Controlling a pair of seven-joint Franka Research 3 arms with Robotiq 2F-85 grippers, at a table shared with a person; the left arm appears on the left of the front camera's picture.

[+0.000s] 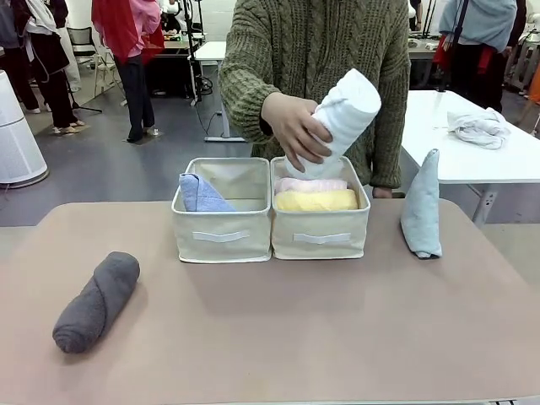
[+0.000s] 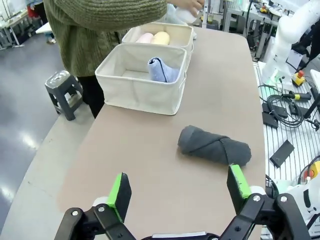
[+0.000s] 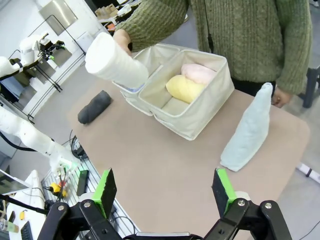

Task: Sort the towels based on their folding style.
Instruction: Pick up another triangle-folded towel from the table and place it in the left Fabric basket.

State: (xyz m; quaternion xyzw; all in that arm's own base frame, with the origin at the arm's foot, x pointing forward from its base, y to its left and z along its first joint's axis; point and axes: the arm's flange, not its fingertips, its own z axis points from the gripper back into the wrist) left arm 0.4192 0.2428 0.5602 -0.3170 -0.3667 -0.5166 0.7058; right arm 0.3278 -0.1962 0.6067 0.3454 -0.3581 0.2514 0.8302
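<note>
A person's hand (image 1: 295, 131) holds a white rolled towel (image 1: 342, 118) tilted over the right bin (image 1: 321, 236), which holds a pink roll (image 1: 310, 184) and a yellow roll (image 1: 316, 200). The left bin (image 1: 221, 232) holds a blue cone-folded towel (image 1: 201, 194). A dark grey rolled towel (image 1: 97, 301) lies on the table at the front left. A light grey-blue cone towel (image 1: 422, 207) stands to the right of the bins. My left gripper (image 2: 177, 192) is open above the table, short of the dark grey roll (image 2: 215, 146). My right gripper (image 3: 165, 192) is open, short of the cone towel (image 3: 248, 130).
The beige table (image 1: 295, 329) has free room in front of the bins. Behind, a white table (image 1: 472, 143) carries a shapeless white cloth bundle (image 1: 478, 126). A small stool (image 2: 62, 90) stands on the floor beside the person. People stand farther back.
</note>
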